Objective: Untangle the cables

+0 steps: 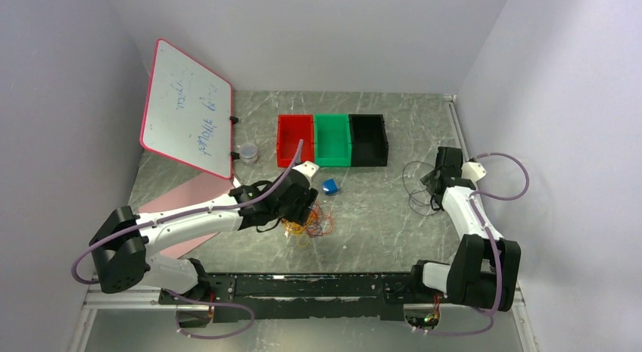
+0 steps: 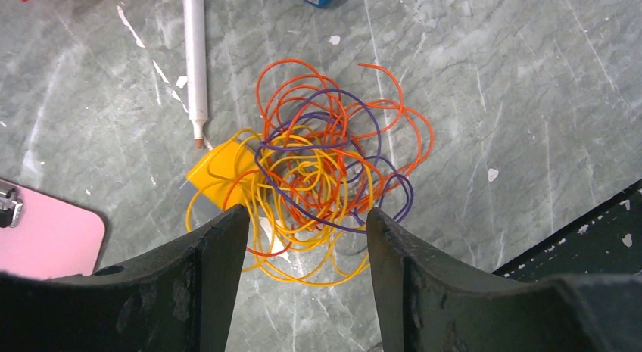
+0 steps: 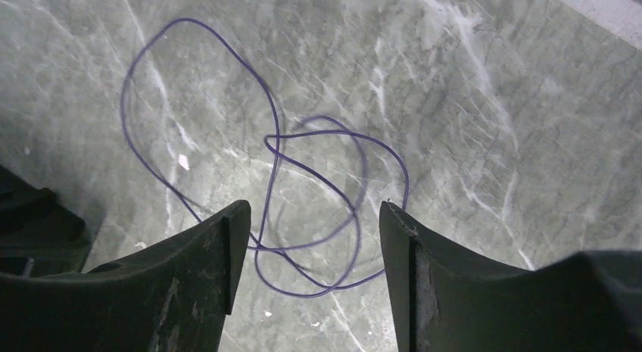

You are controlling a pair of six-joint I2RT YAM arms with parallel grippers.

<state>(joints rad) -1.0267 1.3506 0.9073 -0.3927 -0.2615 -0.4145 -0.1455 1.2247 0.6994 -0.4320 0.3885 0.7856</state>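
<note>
A tangle of yellow, orange and purple cables (image 2: pixel 325 170) lies on the grey table, partly over a flat yellow piece (image 2: pixel 216 170). My left gripper (image 2: pixel 306 216) hovers over the near edge of the tangle, open, with nothing between its fingers. From above, the same tangle (image 1: pixel 316 223) sits just right of the left gripper (image 1: pixel 299 208). A single purple cable (image 3: pixel 274 121) lies in loose loops on the table, apart from the tangle. My right gripper (image 3: pixel 314 208) stands open above it and holds nothing. In the top view this loose cable (image 1: pixel 415 187) is left of the right gripper (image 1: pixel 435 184).
A white marker (image 2: pixel 195 57) lies beside the tangle, with a blue object (image 1: pixel 330 187) beyond it. A pink clipboard (image 1: pixel 189 197) lies under the left arm. Red (image 1: pixel 294 159), green (image 1: pixel 332 159) and black (image 1: pixel 368 159) bins stand at the back. A whiteboard (image 1: pixel 185 110) leans at back left beside a small jar (image 1: pixel 247 152).
</note>
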